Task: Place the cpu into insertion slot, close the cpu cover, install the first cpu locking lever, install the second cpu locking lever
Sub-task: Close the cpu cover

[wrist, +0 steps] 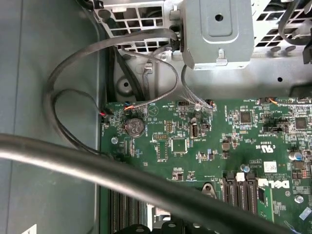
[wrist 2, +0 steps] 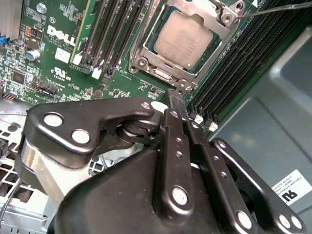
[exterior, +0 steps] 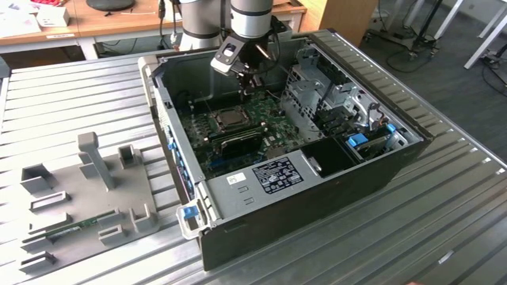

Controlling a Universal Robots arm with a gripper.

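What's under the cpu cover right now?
In the second wrist view, the window of the cpu cover shows the cpu, dull grey metal top up, with the frame around it. Whatever lies beneath the chip is covered.

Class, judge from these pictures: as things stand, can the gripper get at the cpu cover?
Probably yes: the gripper hangs close beside the cpu cover, and nothing stands between them.

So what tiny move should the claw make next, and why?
Probably slide toward the thin lever rod to push it. The cpu already lies under the lowered cpu cover, and the shut claw hovers empty beside it.
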